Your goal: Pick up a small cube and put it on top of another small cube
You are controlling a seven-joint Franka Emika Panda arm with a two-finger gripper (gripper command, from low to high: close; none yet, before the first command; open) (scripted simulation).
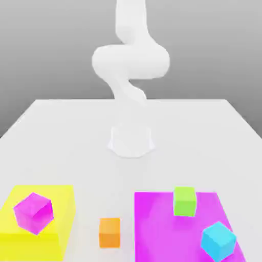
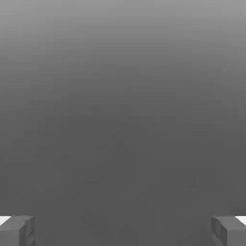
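Orange cube (image 1: 109, 232) sits on the white table (image 1: 77, 133) between yellow slab (image 1: 56, 204) and magenta slab (image 1: 158, 225); magenta cube (image 1: 33, 212) tops the yellow. Gripper (image 2: 123, 230) spread wide, empty, should descend squarely over orange.

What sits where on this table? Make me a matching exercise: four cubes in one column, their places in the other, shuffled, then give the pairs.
Things
1. orange cube
2. magenta cube
3. green cube
4. cyan cube

Places
A. on the yellow slab
B. on the bare white table, between the two slabs
C. on the magenta slab, at its far edge
D. on the magenta slab, near its front corner at the exterior view's right

Pairs: 1-B, 2-A, 3-C, 4-D
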